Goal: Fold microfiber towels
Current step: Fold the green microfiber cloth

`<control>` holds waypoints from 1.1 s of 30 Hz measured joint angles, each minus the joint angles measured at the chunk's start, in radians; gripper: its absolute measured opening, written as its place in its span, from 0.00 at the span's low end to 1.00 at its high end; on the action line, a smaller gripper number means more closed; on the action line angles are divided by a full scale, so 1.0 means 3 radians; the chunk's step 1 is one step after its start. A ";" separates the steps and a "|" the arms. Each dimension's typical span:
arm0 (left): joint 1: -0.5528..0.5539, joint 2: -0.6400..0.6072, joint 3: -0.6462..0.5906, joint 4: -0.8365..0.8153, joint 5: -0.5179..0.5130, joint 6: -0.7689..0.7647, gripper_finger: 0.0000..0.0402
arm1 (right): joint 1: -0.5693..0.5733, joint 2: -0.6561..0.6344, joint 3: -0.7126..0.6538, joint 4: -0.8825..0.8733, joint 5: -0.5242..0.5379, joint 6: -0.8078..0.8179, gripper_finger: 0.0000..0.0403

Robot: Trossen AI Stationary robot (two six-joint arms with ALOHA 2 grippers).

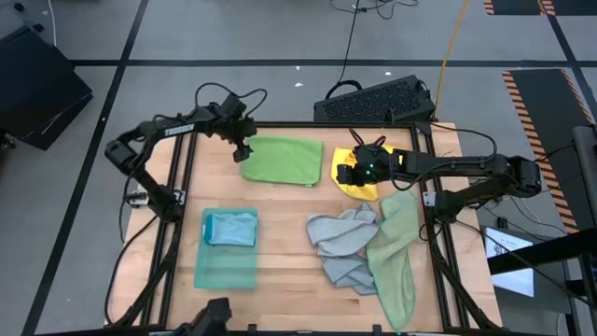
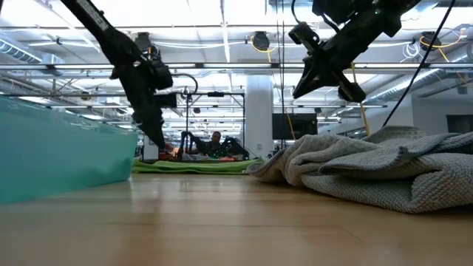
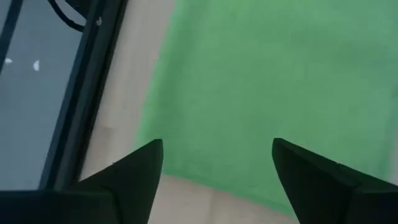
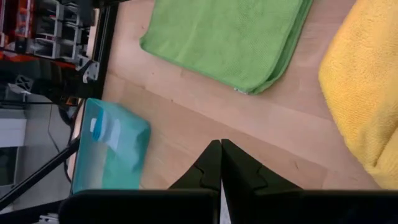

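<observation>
A folded bright green towel [image 1: 284,161] lies flat at the far middle of the table. My left gripper [image 1: 244,154] stands open just above its left edge [image 3: 186,155], one finger on either side of the edge strip, pointing steeply down. My right gripper [image 1: 342,174] is shut and holds nothing. It hovers at the left edge of a yellow towel [image 1: 368,192]. A teal plastic bin with a light blue cloth inside lies near left. A grey towel [image 1: 340,238] and a pale sage towel [image 1: 396,257] lie crumpled at the right.
A black speaker box sits beyond the table's far edge. Dark frame rails [image 1: 177,168] run along the table's left and right sides. Bare wood [image 1: 289,215] lies in the middle, between the teal bin and the grey heap.
</observation>
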 joint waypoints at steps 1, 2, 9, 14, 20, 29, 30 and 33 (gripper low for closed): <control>0.0031 0.0039 -0.0001 0.0028 -0.0030 0.0103 0.75 | 0.0001 0.0000 0.0000 0.0000 0.0000 0.0022 0.00; 0.0063 0.0068 -0.0001 0.0075 -0.0060 0.0167 0.74 | 0.0001 0.0000 0.0000 -0.0001 0.0000 0.0048 0.00; 0.0389 0.0096 0.0000 0.0121 0.0094 0.0104 0.70 | 0.0030 0.0000 0.0000 -0.0006 -0.0003 -0.0015 0.00; 0.0497 0.0096 0.0040 0.0119 0.0488 0.0037 0.70 | -0.0040 0.0000 0.0000 -0.0009 -0.0043 -0.0256 0.00; 0.0418 0.0471 0.0308 0.0053 0.0405 -0.0003 0.70 | -0.0333 0.0000 0.0000 -0.0012 -0.0612 -0.0721 0.00; 0.0360 0.1065 0.1075 -0.0659 0.0112 0.0208 0.66 | -0.0678 0.0000 0.0000 -0.0028 -0.1226 -0.1135 0.00; 0.0358 0.1106 0.1094 -0.0680 0.0107 0.0265 0.64 | -0.0678 0.0000 0.0000 -0.0028 -0.1254 -0.1168 0.00; 0.0357 0.1148 0.1090 -0.0756 0.0062 0.0447 0.56 | -0.0677 0.0000 0.0000 -0.0029 -0.1323 -0.1280 0.00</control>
